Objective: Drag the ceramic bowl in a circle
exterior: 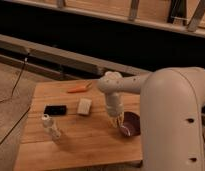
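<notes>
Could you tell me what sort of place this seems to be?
Probably a robot test area: a wooden table, a cable on the floor, and the arm's pincer at the rim of the ceramic bowl.
</notes>
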`<state>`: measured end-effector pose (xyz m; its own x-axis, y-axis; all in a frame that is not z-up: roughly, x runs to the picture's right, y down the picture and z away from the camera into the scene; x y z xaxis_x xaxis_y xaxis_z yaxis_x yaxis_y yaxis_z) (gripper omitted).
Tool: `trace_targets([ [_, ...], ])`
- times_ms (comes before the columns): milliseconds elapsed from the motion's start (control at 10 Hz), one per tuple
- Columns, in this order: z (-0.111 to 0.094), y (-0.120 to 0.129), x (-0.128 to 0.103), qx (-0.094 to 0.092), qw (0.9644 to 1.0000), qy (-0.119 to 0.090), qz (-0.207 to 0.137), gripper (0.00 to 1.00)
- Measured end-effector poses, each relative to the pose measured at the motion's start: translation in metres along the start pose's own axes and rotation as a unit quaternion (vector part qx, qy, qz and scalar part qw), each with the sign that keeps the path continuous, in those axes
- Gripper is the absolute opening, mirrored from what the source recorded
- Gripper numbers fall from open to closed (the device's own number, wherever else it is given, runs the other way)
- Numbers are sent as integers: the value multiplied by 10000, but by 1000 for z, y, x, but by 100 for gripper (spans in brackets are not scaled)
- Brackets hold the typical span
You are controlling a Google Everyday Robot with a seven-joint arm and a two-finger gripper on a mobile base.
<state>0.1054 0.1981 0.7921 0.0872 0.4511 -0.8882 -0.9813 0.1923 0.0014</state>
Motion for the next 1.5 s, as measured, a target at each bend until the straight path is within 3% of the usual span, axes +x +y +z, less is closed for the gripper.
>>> trace_targets([
  [200, -10, -24, -25, 272, 9993, -170, 184, 0],
  [500, -24, -32, -64, 717, 9967, -372, 45, 0],
  [700, -32, -19, -90, 828, 9951, -521, -112, 0],
  [1000, -47, 29, -128, 800, 9912, -843, -627, 0],
  [1200, -55, 64, -136, 740, 9857, -991, -1144, 0],
  [1500, -59, 117, -115, 688, 9687, -1017, -2156, 0],
])
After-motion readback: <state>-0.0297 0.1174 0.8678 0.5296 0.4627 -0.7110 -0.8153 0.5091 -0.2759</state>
